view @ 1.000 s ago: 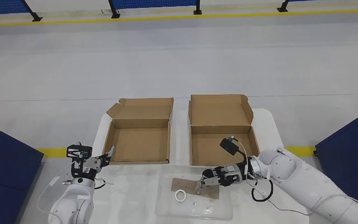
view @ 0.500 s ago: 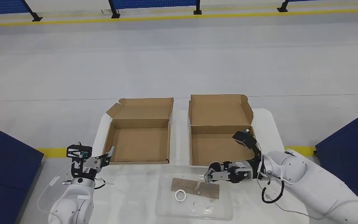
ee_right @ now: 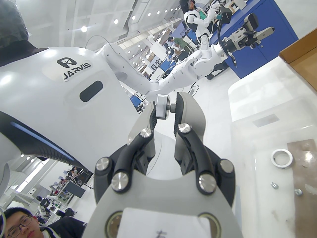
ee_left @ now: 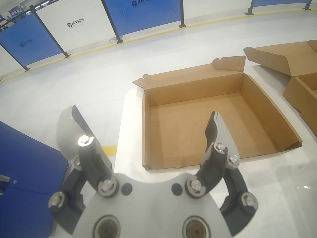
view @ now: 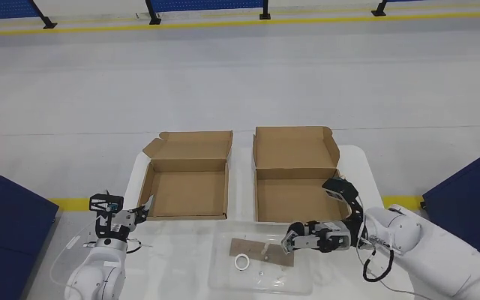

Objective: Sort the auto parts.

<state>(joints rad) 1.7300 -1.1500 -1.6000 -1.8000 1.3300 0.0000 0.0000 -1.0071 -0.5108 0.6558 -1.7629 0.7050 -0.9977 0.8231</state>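
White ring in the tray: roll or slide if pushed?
White ring lies flat in the clear tray, so probably won't roll unless tipped on edge. Looks rigid, smooth: likely slides on the tray floor if nudged. Thin-walled, probably light.

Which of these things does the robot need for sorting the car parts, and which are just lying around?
For the job: right pincer, the silver part it grips, white ring, small nuts, clear tray, left box, right box.
Just around: blue cabinet, blue panels, yellow floor line.
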